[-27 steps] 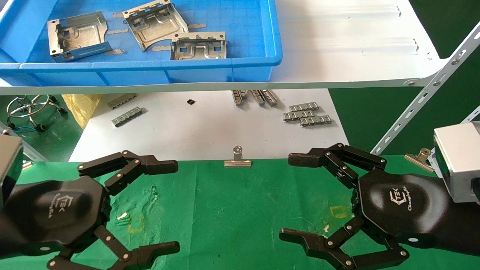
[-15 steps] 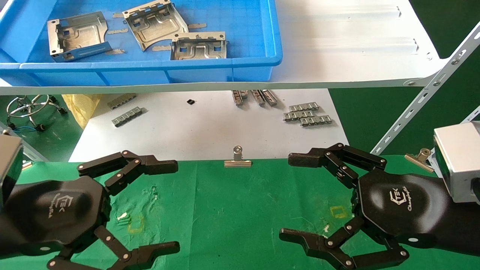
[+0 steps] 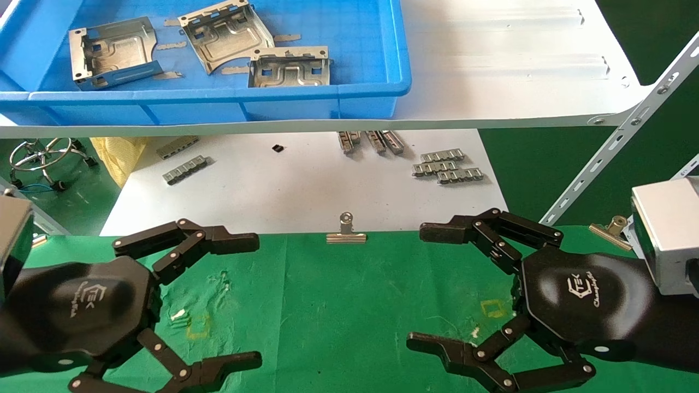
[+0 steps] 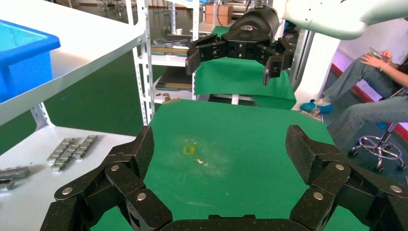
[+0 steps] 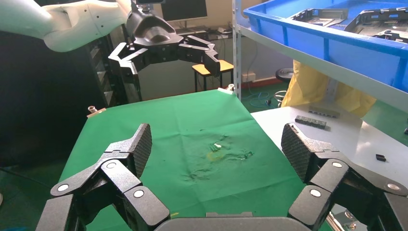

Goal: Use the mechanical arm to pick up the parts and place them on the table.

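Three sheet-metal brackets lie in the blue plastic bin (image 3: 349, 87) on the white shelf board (image 3: 508, 65), above and beyond the green worktop (image 3: 338, 305). Left bracket (image 3: 112, 52): embossed face up, side walls upturned, long axis roughly across the bin. Middle bracket (image 3: 225, 35): tilted, its far edge raised, turned askew to the others. Right bracket (image 3: 289, 67): upright wall toward the far side, square cut-outs showing, long axis across the bin.

Left hand (image 3: 240, 297): hovers high over the worktop's near left part, hexagonal palm up toward the camera, linkage fingers spread wide and pointing inward, holding nothing.

Right hand (image 3: 431, 286): mirrors it over the near right part, fingers pointing inward, also spread wide and empty (each wrist view shows the other hand facing it across the cloth).

Yellow square marks (image 3: 494, 309) sit on the cloth between the hands. A silver binder clip (image 3: 345, 232) grips the worktop's far edge; small ridged metal strips (image 3: 448, 165) lie on the white board beyond it, under the shelf.
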